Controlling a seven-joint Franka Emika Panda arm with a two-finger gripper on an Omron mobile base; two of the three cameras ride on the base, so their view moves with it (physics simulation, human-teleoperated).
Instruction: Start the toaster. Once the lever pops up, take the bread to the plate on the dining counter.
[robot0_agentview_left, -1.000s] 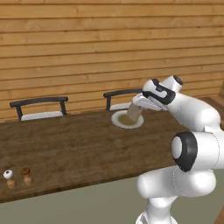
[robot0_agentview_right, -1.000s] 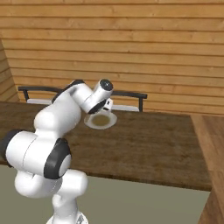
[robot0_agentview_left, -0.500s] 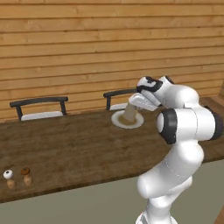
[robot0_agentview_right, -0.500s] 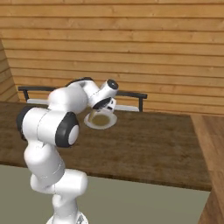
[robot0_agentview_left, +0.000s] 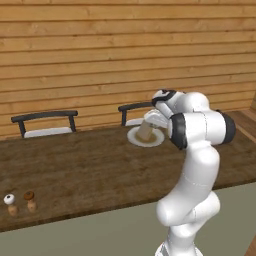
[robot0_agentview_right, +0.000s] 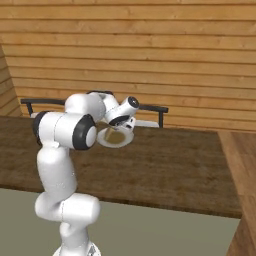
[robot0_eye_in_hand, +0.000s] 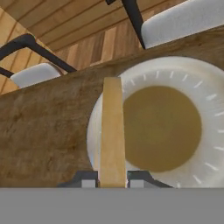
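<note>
— One slice of bread (robot0_eye_in_hand: 111, 131) sits clamped edge-on in the claw (robot0_eye_in_hand: 111, 179), just over the plate's (robot0_eye_in_hand: 205, 113) left side.
— Anything on the plate?
— A brownish centre; I can't tell whether that's pattern or shadow. It stands on the table (robot0_agentview_left: 85, 170) by a chair (robot0_agentview_left: 132, 112).
— And the arm?
— Bent over, elbow high, hand tilted down toward the plate. Two small shakers (robot0_agentview_left: 20, 202) stand close together.
</note>
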